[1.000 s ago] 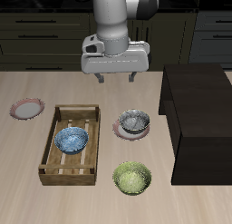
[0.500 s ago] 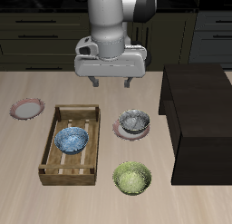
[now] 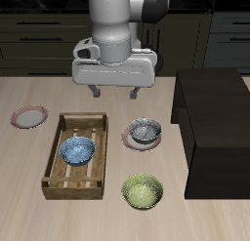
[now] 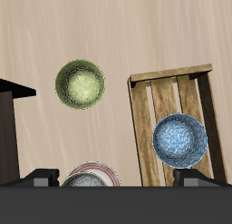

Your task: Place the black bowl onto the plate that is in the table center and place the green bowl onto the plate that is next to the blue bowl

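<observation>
Progress: you have one half done, judging by the layout; the black bowl [image 3: 145, 132] sits on the pink-rimmed plate [image 3: 128, 140] in the table's middle.
Remaining: you have yet to pick up the green bowl [image 3: 143, 191] and carry it to the other plate [image 3: 29, 116].
Green bowl location: it rests on the bare table [image 3: 29, 201] near the front edge, just beside the wooden tray [image 3: 51, 157] and the dark cabinet [image 3: 220, 128]; in the wrist view it [image 4: 81, 83] lies clear, with nothing touching it.
Blue bowl: the blue bowl [image 3: 77, 150] sits inside the wooden tray; the plate closest to it is the empty one beyond the tray's far side.
Gripper: your gripper [image 3: 111, 94] hangs high above the table, farther back than the bowls, fingers spread apart and holding nothing.
Next move, as a judgement: you would bring the gripper forward and down over the green bowl's rim.
Risk: the cabinet stands close to the green bowl, so mind your approach.
</observation>
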Tool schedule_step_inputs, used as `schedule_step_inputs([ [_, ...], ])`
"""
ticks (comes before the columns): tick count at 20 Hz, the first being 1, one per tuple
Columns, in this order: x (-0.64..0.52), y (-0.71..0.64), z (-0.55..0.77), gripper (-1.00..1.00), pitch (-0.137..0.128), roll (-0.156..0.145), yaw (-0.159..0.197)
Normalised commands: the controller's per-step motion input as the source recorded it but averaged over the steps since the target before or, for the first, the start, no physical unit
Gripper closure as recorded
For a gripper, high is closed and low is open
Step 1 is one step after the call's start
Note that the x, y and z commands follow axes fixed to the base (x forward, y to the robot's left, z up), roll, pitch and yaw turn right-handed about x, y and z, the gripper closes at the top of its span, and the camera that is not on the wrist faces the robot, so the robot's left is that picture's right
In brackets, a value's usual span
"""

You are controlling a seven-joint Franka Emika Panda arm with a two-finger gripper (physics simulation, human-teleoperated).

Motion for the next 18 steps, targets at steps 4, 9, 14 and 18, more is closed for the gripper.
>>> schedule_step_inputs([
  [4, 0.47, -0.13, 0.18, -1.00, 0.024, -0.007, -0.005],
  [9, 0.40, -0.09, 0.08, -1.00, 0.024, -0.008, 0.022],
  [14, 0.39, 0.08, -0.05, -1.00, 0.048, 0.048, 0.064],
  [18, 0.42, 0.04, -0.03, -1.00, 0.044, 0.018, 0.097],
])
